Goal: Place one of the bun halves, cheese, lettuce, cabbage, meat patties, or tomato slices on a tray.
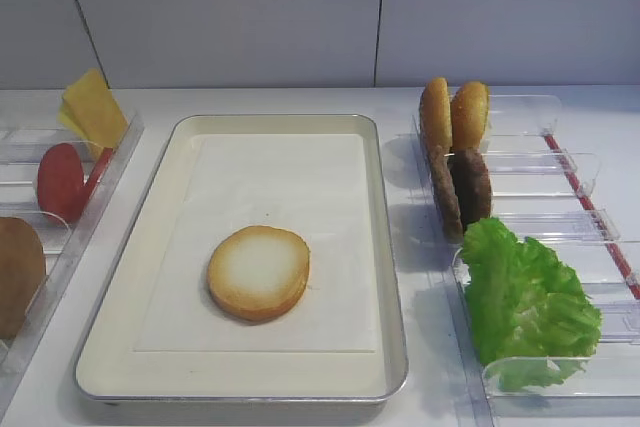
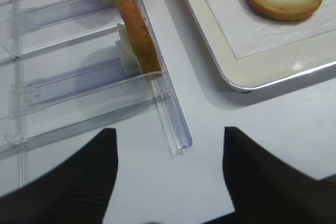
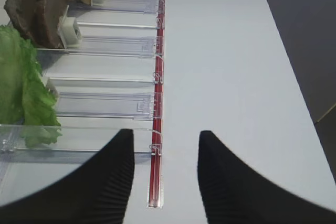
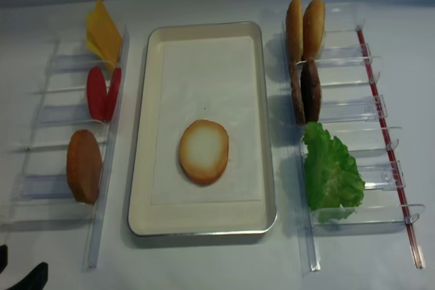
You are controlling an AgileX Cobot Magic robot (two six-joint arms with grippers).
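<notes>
While bun half (image 1: 259, 272) lies on tray (image 1: 165, 202), tools apart

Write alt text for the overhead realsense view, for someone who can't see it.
A round bun half lies cut face up on a cream tray. Clear racks on the left hold cheese, tomato slices and a brown bun piece; racks on the right hold golden buns, meat patties and lettuce.

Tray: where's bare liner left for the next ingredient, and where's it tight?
The bun half lies flat on the near-centre of the tray. Free: the whole far half of the liner, from the bun to the far rim, and narrow strips left and right of the bun. Tight: the near strip between bun and near rim. Both side bins are crowded, with lettuce and meat patties close beside the right rim.
</notes>
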